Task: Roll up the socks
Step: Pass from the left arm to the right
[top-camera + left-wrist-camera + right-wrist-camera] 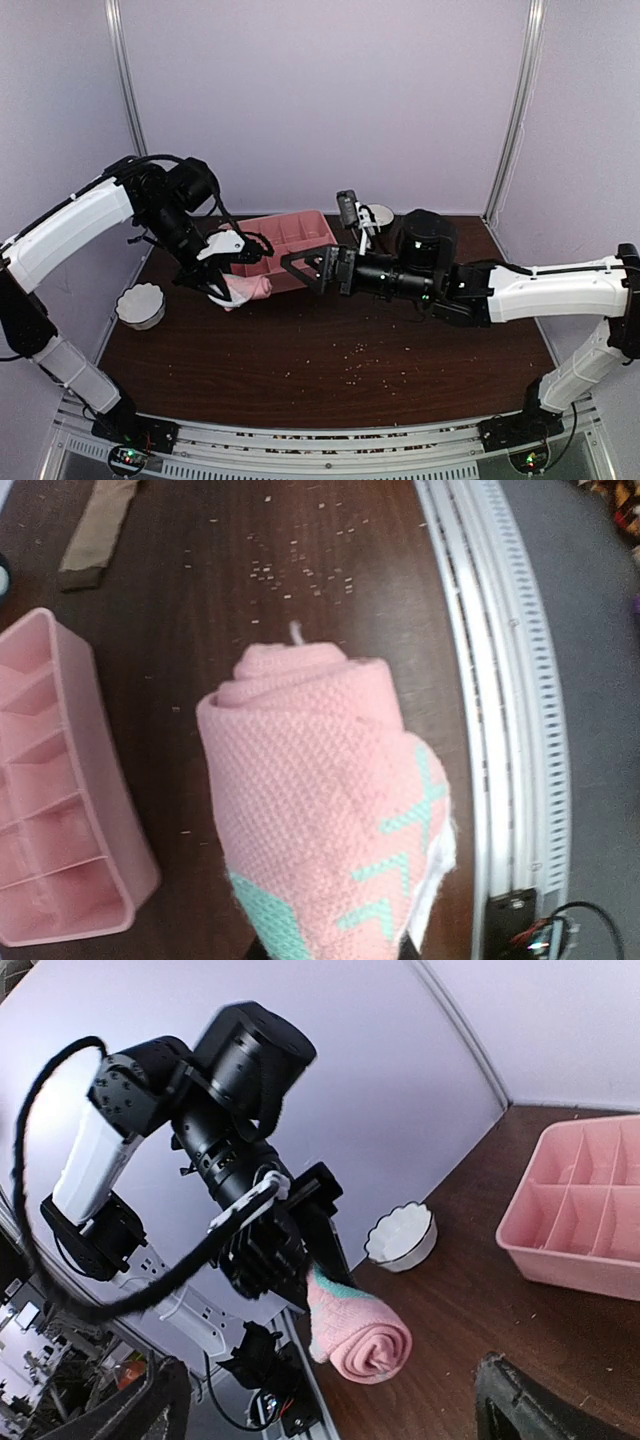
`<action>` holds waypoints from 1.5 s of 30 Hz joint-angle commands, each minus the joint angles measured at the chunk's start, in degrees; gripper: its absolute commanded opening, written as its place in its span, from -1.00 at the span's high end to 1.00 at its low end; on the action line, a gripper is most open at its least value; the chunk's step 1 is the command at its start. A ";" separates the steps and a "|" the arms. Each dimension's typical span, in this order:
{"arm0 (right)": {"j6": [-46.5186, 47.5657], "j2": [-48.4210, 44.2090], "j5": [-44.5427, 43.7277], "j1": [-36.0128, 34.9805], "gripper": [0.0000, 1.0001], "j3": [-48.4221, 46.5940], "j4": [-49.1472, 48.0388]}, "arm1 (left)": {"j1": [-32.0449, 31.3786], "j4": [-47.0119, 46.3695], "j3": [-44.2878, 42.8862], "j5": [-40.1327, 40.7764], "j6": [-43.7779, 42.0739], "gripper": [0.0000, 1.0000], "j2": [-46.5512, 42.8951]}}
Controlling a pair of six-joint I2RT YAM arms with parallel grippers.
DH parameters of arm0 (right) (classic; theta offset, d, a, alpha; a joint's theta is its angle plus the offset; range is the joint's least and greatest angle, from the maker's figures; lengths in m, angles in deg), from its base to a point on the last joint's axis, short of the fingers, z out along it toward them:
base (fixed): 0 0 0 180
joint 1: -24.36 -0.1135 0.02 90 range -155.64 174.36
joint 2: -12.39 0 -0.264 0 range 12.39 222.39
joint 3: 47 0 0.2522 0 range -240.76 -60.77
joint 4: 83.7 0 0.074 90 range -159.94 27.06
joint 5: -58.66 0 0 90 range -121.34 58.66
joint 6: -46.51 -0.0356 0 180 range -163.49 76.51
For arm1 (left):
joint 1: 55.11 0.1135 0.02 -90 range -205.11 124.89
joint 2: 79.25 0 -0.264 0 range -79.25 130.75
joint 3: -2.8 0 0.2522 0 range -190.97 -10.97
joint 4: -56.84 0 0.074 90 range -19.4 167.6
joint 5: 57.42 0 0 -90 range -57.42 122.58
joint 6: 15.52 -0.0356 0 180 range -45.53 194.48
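A pink sock with teal patches [320, 780] is wound into a tight roll and hangs well above the dark table. My left gripper [228, 278] is shut on its patterned end, and the sock hides the fingertips in the left wrist view. From the right wrist view the roll [362, 1340] points toward me below the left gripper [300, 1250]. My right gripper [300, 270] stands open a short way right of the roll, holding nothing; its two fingers [150, 1400] frame that view's bottom. A flat tan-brown sock [97, 525] lies on the table, farther off.
A pink compartmented tray [290, 232] sits just behind both grippers. At the table's left edge stands a white scalloped bowl [140, 305]. A small white round object [377, 215] stands behind the right arm. Crumbs dot the wood, and a metal rail [500, 680] runs along the table's near edge.
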 commanded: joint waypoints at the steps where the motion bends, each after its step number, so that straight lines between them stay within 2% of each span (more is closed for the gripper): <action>1: 5.87 -6.58 -10.94 0.21 -0.99 12.84 -11.84 | 3.38 14.65 -6.19 -20.09 1.50 1.00 4.61; 3: 3.52 -7.53 -8.60 2.15 -0.99 18.12 -22.32 | 3.58 16.59 -7.68 -22.17 1.06 1.00 6.44; 5: 1.69 -4.73 -0.89 4.04 -0.99 19.02 -28.79 | 3.60 16.64 -7.76 -22.76 1.12 1.00 7.12; 7: 3.35 -2.33 5.92 4.13 -0.99 14.46 -24.41 | 3.57 16.46 -7.84 -22.90 1.12 1.00 7.52; 10: 10.13 -0.64 4.80 0.48 -0.99 7.38 -10.42 | 3.61 14.95 -7.44 -22.36 2.27 1.00 7.78; 20: 6.64 10.14 12.72 -2.03 -0.73 -4.67 -8.54 | 3.61 11.33 -7.28 -19.50 5.64 1.00 8.32; 23: 5.83 12.91 12.73 -2.03 -0.61 -7.25 -6.19 | 3.59 10.58 -7.19 -18.72 6.10 1.00 8.01; 26: 5.24 14.76 10.97 -1.99 -0.39 -8.85 -3.95 | 3.60 10.63 -7.49 -18.60 5.82 1.00 7.85; 30: 5.27 16.64 9.42 -2.13 -0.30 -11.54 -0.59 | 3.59 10.62 -7.49 -18.82 5.54 1.00 7.50; 34: 6.41 17.91 9.98 -2.51 -0.41 -13.10 2.15 | 3.64 10.95 -7.96 -18.19 5.25 1.00 7.44; 35: 6.63 18.09 10.54 -2.58 -0.50 -13.19 2.27 | 3.58 11.01 -8.08 -18.02 5.26 1.00 7.39; 37: 7.54 18.63 10.73 -2.65 -0.90 -13.74 4.82 | 3.62 11.29 -8.32 -17.98 4.85 1.00 7.30; 38: 8.09 18.70 10.53 -2.62 -0.99 -14.08 6.41 | 3.62 11.47 -8.41 -18.10 4.68 1.00 7.30; 40: 8.66 18.32 9.86 -2.65 -0.99 -13.56 6.84 | 3.56 11.92 -8.46 -18.31 4.25 1.00 7.36; 41: 8.80 18.15 9.72 -2.62 -0.97 -13.21 6.54 | 3.62 12.21 -8.53 -18.44 3.96 1.00 7.47; 42: 8.75 18.21 9.84 -2.58 -0.86 -13.05 6.28 | 3.63 12.54 -8.55 -18.69 3.73 1.00 7.60; 43: 8.63 18.35 9.99 -2.54 -0.73 -13.28 6.20 | 3.62 12.84 -8.55 -18.99 3.49 1.00 7.73; 45: 7.65 19.07 11.32 -2.36 -0.35 -13.93 5.06 | 3.64 13.39 -8.75 -19.51 2.89 1.00 7.84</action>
